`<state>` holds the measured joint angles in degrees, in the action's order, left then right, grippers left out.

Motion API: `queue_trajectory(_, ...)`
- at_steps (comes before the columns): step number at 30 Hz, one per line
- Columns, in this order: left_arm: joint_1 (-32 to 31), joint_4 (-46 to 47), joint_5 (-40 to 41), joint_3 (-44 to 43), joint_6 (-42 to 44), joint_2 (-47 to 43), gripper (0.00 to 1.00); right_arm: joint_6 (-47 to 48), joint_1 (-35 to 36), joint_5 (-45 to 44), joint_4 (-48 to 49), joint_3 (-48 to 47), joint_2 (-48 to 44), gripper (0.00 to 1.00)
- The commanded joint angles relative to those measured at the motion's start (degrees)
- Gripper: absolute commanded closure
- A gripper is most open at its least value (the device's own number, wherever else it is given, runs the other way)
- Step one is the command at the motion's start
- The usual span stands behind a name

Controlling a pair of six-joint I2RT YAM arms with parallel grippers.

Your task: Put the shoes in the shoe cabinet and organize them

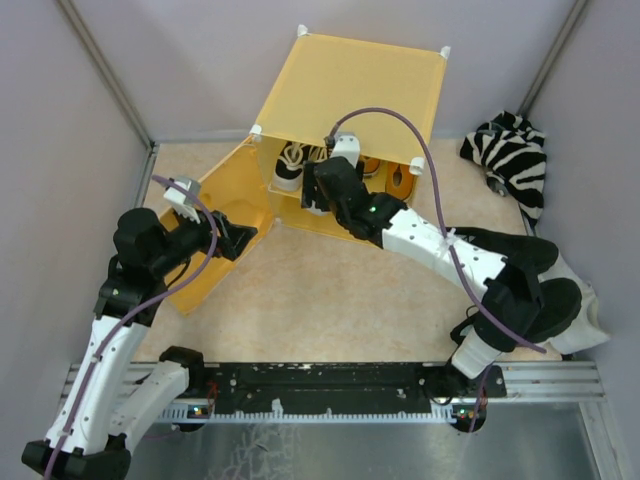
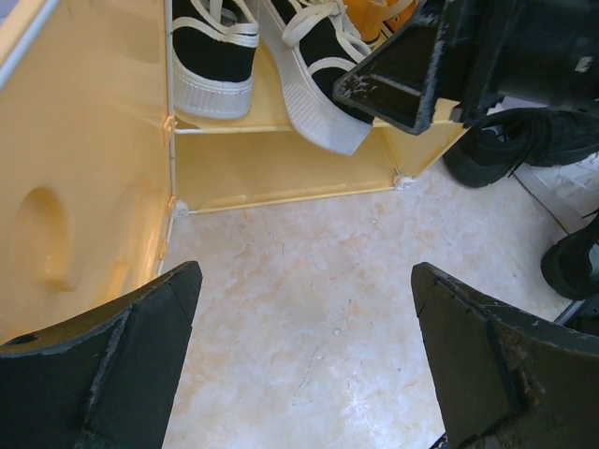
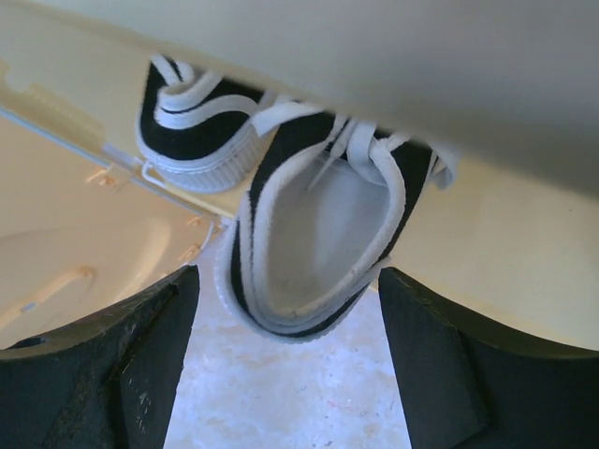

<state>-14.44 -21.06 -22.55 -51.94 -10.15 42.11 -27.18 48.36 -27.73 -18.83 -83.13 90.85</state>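
right hand hangs released at the cabinet, fingers spread either side of a black-and-white shoe whose heel overhangs the shelf beside its mate. left hand spread wide, empty, over the surface.

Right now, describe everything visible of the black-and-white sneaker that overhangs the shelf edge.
The overhanging sneaker is a low lace-up with a black canvas-looking upper, white trim round the opening, white laces, pale lining and a ribbed white rubbery sole. It lies on the cabinet shelf, slightly askew, with its heel jutting past the front edge, to the right of its mate. The open right gripper straddles the heel; contact is unclear.
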Motion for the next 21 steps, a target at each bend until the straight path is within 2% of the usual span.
queue_trajectory(1, -0.2, 0.5, -0.1, -0.6, 1.0, -0.9, 0.01, -4.0, 0.0, -5.3, 1.8, 0.4, 2.0, 0.23)
queue_trajectory(5, -0.3, 0.6, -0.1, -0.5, 1.0, -1.0, 0.01, -4.6, 0.0, -8.1, 3.7, 1.8, 3.2, 0.25)
queue_trajectory(9, -0.3, 0.6, -0.1, -0.4, 1.0, -1.0, 0.01, -3.0, 0.0, -11.1, 9.7, 5.6, 2.2, 0.37)
queue_trajectory(11, -0.4, 0.6, 0.0, -0.3, 1.0, -1.0, 0.01, -2.0, 0.0, -12.0, 10.5, 6.3, 2.0, 0.48)
queue_trajectory(15, -0.4, 0.8, -0.1, -0.3, 1.0, -0.8, 0.01, 0.3, 0.0, -13.3, 10.9, 6.3, 2.4, 0.8)
queue_trajectory(17, -0.4, 0.8, -0.1, -0.3, 1.0, -0.9, 0.01, 3.2, 0.0, -14.1, 12.4, 6.7, 2.4, 0.92)
queue_trajectory(19, -0.5, 0.8, 0.0, -0.4, 1.0, -0.8, 0.01, 6.8, 0.1, -15.6, 14.1, 7.0, 2.3, 0.97)
queue_trajectory(21, -0.5, 0.8, 0.0, -0.4, 1.0, -0.9, 0.01, 13.9, 0.0, -16.1, 17.6, 7.7, 2.0, 0.99)
